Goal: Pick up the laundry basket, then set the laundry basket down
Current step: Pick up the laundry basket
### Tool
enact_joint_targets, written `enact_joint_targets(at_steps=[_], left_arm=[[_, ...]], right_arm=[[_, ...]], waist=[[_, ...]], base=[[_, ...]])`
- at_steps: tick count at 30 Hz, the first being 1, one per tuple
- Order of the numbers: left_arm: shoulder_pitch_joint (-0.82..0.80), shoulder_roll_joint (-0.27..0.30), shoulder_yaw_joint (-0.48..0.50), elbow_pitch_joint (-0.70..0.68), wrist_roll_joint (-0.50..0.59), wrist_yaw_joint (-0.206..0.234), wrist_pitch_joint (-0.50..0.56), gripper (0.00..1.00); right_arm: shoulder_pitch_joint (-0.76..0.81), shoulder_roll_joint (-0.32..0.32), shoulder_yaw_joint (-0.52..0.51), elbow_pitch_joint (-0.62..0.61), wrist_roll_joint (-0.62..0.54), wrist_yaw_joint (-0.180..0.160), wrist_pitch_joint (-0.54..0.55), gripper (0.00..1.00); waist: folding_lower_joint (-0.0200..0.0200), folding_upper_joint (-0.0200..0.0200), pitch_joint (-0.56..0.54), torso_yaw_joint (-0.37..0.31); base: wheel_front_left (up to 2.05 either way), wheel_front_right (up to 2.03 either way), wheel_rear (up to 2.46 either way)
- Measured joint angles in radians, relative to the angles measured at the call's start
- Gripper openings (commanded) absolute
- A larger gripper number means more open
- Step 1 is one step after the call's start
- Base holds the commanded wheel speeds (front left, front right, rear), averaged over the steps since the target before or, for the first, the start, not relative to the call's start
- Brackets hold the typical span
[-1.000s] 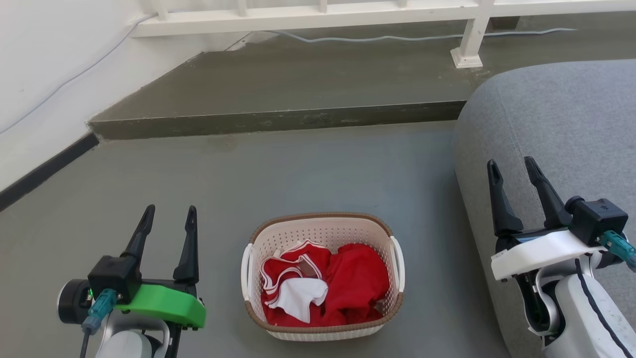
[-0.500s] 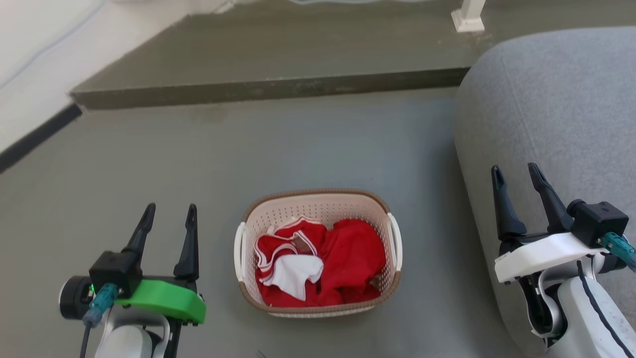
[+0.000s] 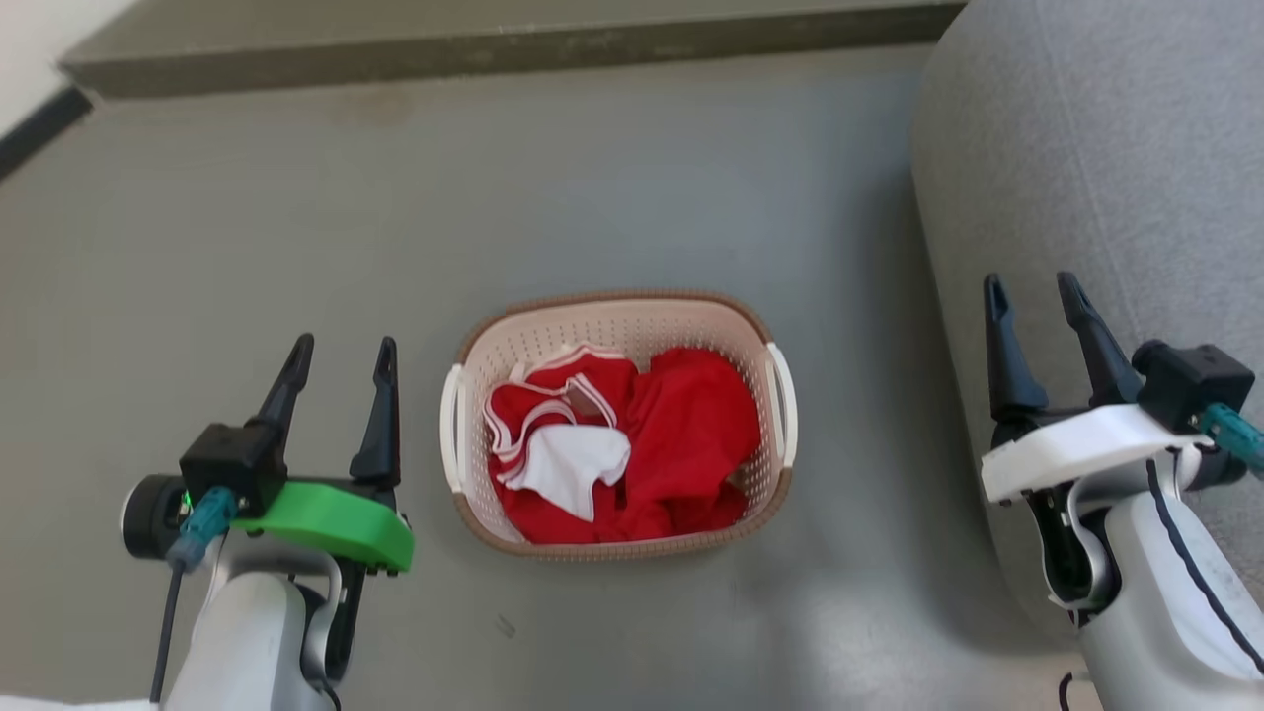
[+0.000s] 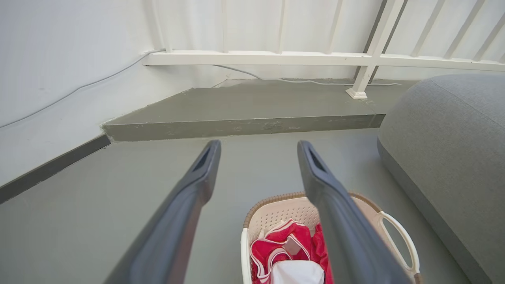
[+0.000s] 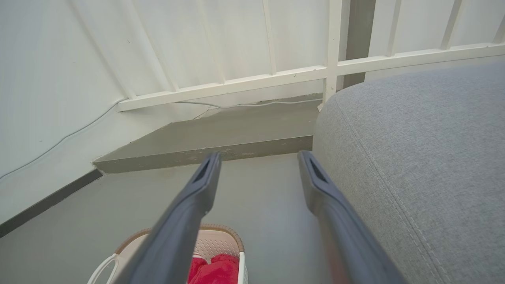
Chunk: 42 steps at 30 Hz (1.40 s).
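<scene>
The small cream perforated plastic laundry basket (image 3: 632,326), with a brown woven-look rim and white side handles, sits on the grey concrete floor (image 3: 592,178) holding red-and-white clothes (image 3: 691,434). The left gripper (image 3: 344,343) hovers near its left side, not touching it. The right gripper (image 3: 1029,280) is well apart, by the grey fabric sofa (image 3: 1086,148). Both have their fingers spread and grasp nothing.

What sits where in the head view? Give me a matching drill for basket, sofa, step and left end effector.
1. basket
2. sofa
3. step
4. left end effector

a. top edge
b. centre
c. right side
d. lower left, open

Pairs: 1-b, 2-c, 3-a, 4-d
</scene>
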Motion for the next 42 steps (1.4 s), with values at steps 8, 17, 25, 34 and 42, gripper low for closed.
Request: enact_joint_targets(at_steps=[8,17,25,34,42], left_arm=[[-0.098,-0.002,-0.003,0.066,0.000,-0.009,0.000,1.00],[-0.225,-0.006,-0.007,0.169,-0.022,-0.014,0.015,1.00],[-0.321,-0.008,-0.014,0.294,-0.031,-0.027,0.033,1.00],[-0.421,-0.013,-0.031,0.417,-0.056,-0.037,0.053,1.00],[-0.497,-0.019,-0.037,0.495,-0.086,-0.040,0.075,1.00]], right_arm=[[-0.092,0.015,0.007,0.071,0.000,0.015,0.000,1.00],[-0.214,0.022,0.030,0.175,0.001,0.032,0.000,1.00],[-0.317,0.051,0.056,0.294,0.008,0.048,0.013,1.00],[-0.403,0.059,0.074,0.423,0.030,0.060,0.033,1.00],[-0.475,0.072,0.097,0.502,0.046,0.070,0.042,1.00]], waist=[[0.0000,0.0000,0.107,-0.001],[0.0001,0.0000,0.233,0.007],[0.0002,0.0000,0.336,0.018],[0.0001,0.0000,0.430,0.029],[0.0001,0.0000,0.494,0.036]], base=[[0.00,0.00,0.00],[0.00,0.00,0.00],[0.00,0.00,0.00],[0.00,0.00,0.00],[0.00,0.00,0.00]])
